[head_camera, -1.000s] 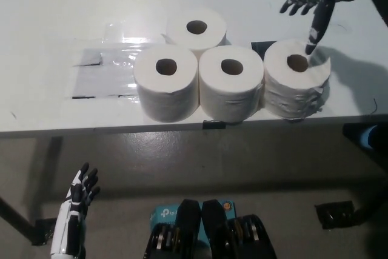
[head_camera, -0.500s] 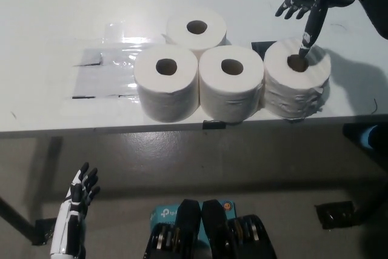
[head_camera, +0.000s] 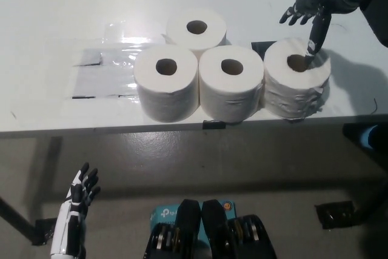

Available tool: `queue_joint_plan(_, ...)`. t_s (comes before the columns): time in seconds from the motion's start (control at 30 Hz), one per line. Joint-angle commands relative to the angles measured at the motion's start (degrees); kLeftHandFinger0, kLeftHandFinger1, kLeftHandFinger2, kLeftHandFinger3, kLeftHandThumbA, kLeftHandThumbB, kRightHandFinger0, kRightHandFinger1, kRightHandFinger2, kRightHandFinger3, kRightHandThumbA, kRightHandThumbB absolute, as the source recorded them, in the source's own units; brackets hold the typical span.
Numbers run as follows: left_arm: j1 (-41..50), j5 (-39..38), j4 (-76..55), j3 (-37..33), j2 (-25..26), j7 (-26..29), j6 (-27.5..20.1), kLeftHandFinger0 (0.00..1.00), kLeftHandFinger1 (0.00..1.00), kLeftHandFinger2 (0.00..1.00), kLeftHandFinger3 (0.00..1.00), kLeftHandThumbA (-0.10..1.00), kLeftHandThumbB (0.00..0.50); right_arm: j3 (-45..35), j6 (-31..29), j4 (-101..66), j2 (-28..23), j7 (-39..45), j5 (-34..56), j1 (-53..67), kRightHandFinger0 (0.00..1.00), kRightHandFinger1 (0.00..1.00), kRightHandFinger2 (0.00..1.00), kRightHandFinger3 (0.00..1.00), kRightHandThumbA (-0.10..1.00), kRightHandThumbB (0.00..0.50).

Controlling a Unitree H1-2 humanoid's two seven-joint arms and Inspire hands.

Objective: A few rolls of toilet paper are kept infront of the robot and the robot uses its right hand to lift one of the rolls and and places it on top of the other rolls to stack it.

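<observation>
The right hand [head_camera: 315, 11] hangs over the rightmost roll [head_camera: 297, 84], fingers spread wide with one poking down toward its core (probably lining up a grab), left hand [head_camera: 77, 201] idling low, fingers loosely apart.

I see a white table [head_camera: 54, 10] carrying four toilet paper rolls, all upright: a left roll [head_camera: 166, 88], a middle roll [head_camera: 231, 89] and a right roll [head_camera: 297, 84] in a touching row near the front edge, and a rear roll [head_camera: 196, 27] behind. A glossy, possibly plastic sheet [head_camera: 103, 71] lies flat at their left.
</observation>
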Motion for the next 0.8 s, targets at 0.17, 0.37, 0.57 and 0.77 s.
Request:
queue_joint_plan(0.17, 0.1, -0.2, -1.5, -0.2, 0.2, 0.3, -2.4, 1.0, 1.0, 1.0, 1.0, 1.0, 0.16, -2.2, -1.8, 1.0, -0.1, -6.2, -0.8, -2.5, 1.0, 1.0, 1.0, 1.0, 1.0, 0.29)
queue_joint_plan(0.37, 0.1, -0.7, -1.4, -0.1, 0.0, 0.2, -2.5, 1.0, 1.0, 1.0, 1.0, 1.0, 0.177, -2.4, -2.3, 1.7, 0.5, -8.9, -1.2, -2.2, 1.0, 1.0, 1.0, 1.0, 1.0, 0.292)
queue_joint_plan(0.57, 0.1, -0.7, -1.5, -0.2, 0.1, 0.0, -2.2, 1.0, 1.0, 1.0, 1.0, 1.0, 0.191, -4.3, -0.7, 2.1, 0.9, -12.1, -0.6, -2.3, 1.0, 1.0, 1.0, 1.0, 0.99, 0.337)
queue_joint_plan(0.77, 0.4, -0.8, -1.9, -0.2, 0.1, 0.0, -2.1, 1.0, 1.0, 1.0, 1.0, 1.0, 0.178, -5.1, 0.3, 2.1, 1.3, -12.2, -0.8, -1.7, 1.0, 1.0, 1.0, 1.0, 0.97, 0.356)
